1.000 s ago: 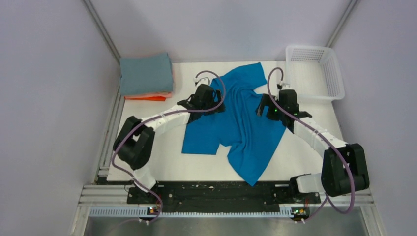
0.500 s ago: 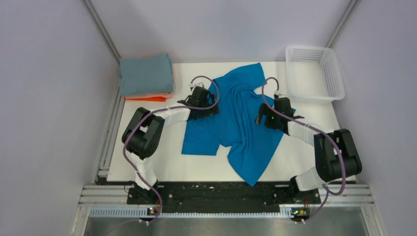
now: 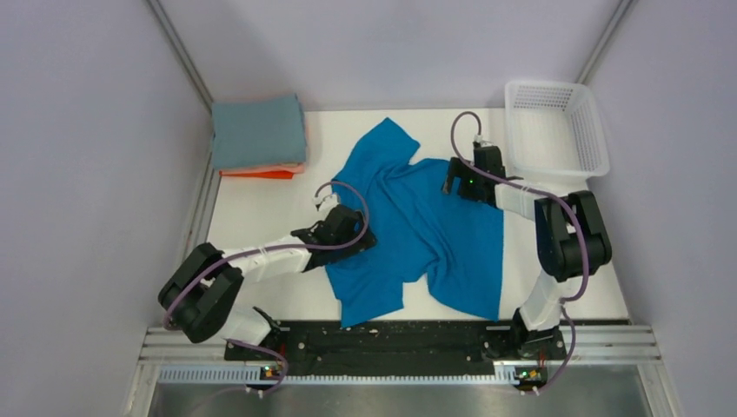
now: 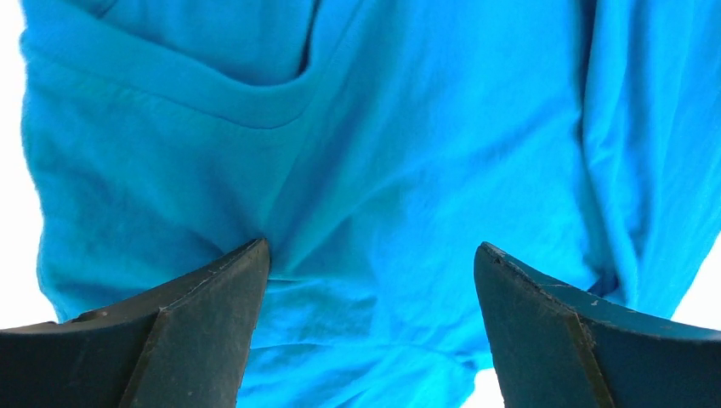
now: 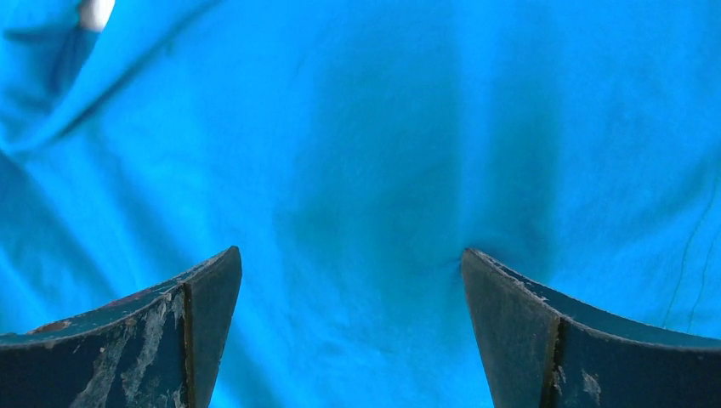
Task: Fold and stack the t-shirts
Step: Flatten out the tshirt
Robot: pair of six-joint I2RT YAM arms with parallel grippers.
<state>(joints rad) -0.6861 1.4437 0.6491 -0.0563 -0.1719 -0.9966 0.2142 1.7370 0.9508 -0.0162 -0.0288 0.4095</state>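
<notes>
Shifted nearer and spread flatter, your soft, creased blue t-shirt [image 3: 417, 226] lies on the white tabletop [image 3: 261, 204]; left jaws and right jaws both stand released over it.

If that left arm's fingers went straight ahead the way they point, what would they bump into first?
The blue t-shirt: it fills the view right between the open left fingers, and looks very close, though depth is hard to judge.
</notes>
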